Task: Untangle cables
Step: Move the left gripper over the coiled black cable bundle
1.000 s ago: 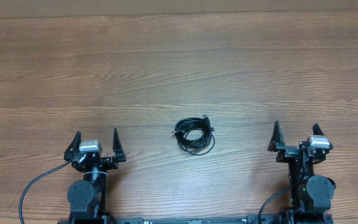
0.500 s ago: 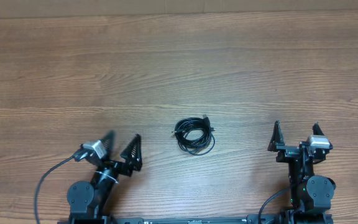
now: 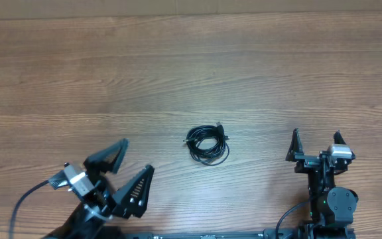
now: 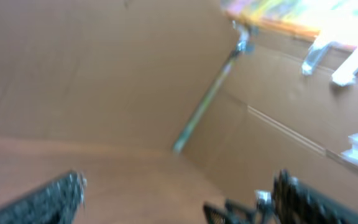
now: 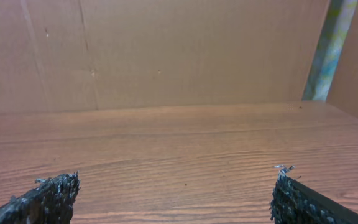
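Left claw (image 3: 138,155): released, jaws spread wide, nothing between them; turned at a slant so its tips aim toward the middle of the surface (image 3: 178,66). Its wrist view is blurred and tilted, showing a cardboard wall (image 4: 104,68), a strip of wood, and a colourful panel and white objects at the upper right, no cord. Right claw (image 3: 316,135): also released and empty, jaws wide, squared up and pointing straight out from its base near the right edge. Its wrist view gives bare wood grain and the same wall beyond, no cord either. The cables (image 3: 208,146) lie between the two claws, a little farther out from the bases, closer to the left claw's tips than to the right, touching neither. They sit as one small tight coil flat on the wood, a short plug end (image 3: 219,125) poking out at the far side. Task judged not yet started. Risks from here: neither wrist camera has the coil in view, so an approach could land off target. The cords are thin and flat, so tips may scrape the wood or slide over them. Closing on the whole bundle would lift it as a lump, and pulling that way could cinch the loops tighter. With both arms converging on so small a target, the fingers could knock together.
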### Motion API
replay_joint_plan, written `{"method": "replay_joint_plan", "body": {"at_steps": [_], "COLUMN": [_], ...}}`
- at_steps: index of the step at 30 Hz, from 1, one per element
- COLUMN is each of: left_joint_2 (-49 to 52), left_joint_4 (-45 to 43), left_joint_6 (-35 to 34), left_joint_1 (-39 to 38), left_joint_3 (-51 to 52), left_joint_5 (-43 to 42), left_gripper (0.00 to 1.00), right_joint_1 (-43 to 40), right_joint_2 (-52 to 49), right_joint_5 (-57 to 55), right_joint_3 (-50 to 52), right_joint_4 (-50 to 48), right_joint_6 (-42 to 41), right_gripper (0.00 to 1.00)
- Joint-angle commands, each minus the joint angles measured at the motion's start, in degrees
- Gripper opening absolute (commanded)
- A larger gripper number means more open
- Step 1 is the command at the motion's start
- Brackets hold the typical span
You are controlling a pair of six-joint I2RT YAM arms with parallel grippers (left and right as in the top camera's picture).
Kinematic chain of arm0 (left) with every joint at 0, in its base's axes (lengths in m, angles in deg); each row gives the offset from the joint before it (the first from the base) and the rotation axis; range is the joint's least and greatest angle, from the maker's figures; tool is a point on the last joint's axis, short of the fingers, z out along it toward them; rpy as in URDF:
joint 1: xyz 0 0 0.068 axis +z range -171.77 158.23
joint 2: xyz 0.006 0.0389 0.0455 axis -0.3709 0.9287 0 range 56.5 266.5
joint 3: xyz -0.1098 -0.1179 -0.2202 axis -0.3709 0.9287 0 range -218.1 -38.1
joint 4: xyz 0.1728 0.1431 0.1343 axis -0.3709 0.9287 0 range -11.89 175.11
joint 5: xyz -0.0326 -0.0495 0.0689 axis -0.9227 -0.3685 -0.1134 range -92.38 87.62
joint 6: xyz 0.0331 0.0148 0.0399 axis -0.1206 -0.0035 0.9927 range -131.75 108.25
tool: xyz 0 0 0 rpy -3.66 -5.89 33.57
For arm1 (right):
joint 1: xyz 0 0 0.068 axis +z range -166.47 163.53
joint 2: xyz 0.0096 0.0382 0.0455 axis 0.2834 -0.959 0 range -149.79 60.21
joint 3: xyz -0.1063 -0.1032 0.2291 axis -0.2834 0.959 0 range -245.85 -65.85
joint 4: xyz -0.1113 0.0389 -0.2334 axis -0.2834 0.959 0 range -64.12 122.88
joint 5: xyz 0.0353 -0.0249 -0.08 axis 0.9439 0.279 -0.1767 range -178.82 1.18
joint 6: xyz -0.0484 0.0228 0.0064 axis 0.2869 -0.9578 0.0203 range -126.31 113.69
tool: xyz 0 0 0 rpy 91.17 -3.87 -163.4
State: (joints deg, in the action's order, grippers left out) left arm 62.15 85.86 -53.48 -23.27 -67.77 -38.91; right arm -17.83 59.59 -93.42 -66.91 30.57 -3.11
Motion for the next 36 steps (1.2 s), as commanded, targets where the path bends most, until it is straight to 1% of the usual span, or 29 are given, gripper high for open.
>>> {"method": "replay_joint_plan", "body": {"at_steps": [1, 3, 6, 7, 9, 11, 12, 14, 15, 17, 19, 21, 23, 25, 28, 30, 34, 36], "left_joint_2": [10.9, 17.7, 28.0, 30.8, 38.4, 43.8, 48.7, 53.1, 54.9, 57.5, 59.6, 61.2, 62.6, 63.5, 64.9, 65.9, 69.0, 71.2], "left_joint_4": [19.3, 30.4, 44.9, 48.8, 59.4, 66.7, 73.7, 79.8, 81.8, 83.1, 82.8, 82.8, 83.1, 83.4, 83.6, 83.9, 83.9, 83.8], "left_joint_6": [17.9, 21.1, 25.4, 26.6, 28.7, 30.0, 31.3, 32.0, 31.9, 32.0, 34.6, 34.7, 32.8, 28.7, 21.8, 17.7, 9.8, 6.4], "left_joint_1": [0.0, 0.0, 0.0, 0.0, 0.0, 0.0, 0.0, 0.0, 0.0, 0.0, 0.0, -0.3, -2.0, -5.0, -12.8, -18.4, -28.8, -32.5], "left_joint_3": [-21.2, -31.4, -45.1, -48.6, -57.5, -63.1, -67.7, -71.1, -72.1, -72.6, -72.6, -72.6, -72.6, -72.6, -72.6, -72.6, -72.6, -72.6], "left_joint_5": [3.5, 5.0, 5.0, 5.0, 5.8, 6.4, 6.4, 4.3, 1.8, -6.4, -13.2, -13.6, -8.2, -0.8, 11.8, 18.8, 30.6, 36.4], "left_gripper": [1.00, 1.00, 1.00, 1.00, 1.00, 1.00, 1.00, 1.00, 1.00, 1.00, 1.00, 1.00, 1.00, 1.00, 1.00, 1.00, 1.00, 1.00], "right_joint_1": [0.1, 0.1, 0.1, 0.1, 0.1, 0.1, 0.1, 0.1, 0.1, 0.1, 0.1, 0.1, 0.1, 0.1, 0.1, 0.1, 0.1, 0.1], "right_joint_2": [0.5, 0.5, 0.5, 0.5, 0.5, 0.5, 0.5, 0.5, 0.5, 0.5, 0.5, 0.5, 0.5, 0.5, 0.5, 0.5, 0.5, 0.5], "right_joint_5": [-0.4, -0.4, -0.4, -0.4, -0.4, -0.4, -0.4, -0.4, -0.4, -0.4, -0.4, -0.4, -0.4, -0.4, -0.4, -0.4, -0.4, -0.4], "right_joint_3": [0.6, 0.6, 0.6, 0.6, 0.6, 0.6, 0.6, 0.6, 0.6, 0.6, 0.6, 0.6, 0.6, 0.6, 0.6, 0.6, 0.6, 0.6], "right_joint_4": [-0.3, -0.3, -0.3, -0.3, -0.3, -0.3, -0.3, -0.3, -0.3, -0.3, -0.3, -0.3, -0.3, -0.3, -0.3, -0.3, -0.3, -0.3], "right_joint_6": [-0.1, -0.1, -0.1, -0.1, -0.1, -0.1, -0.1, -0.1, -0.1, -0.1, -0.1, -0.1, -0.1, -0.1, -0.1, -0.1, -0.1, -0.1], "right_gripper": [1.00, 1.00, 1.00, 1.00, 1.00, 1.00, 1.00, 1.00, 1.00, 1.00, 1.00, 1.00, 1.00, 1.00, 1.00, 1.00, 1.00, 1.00]}}
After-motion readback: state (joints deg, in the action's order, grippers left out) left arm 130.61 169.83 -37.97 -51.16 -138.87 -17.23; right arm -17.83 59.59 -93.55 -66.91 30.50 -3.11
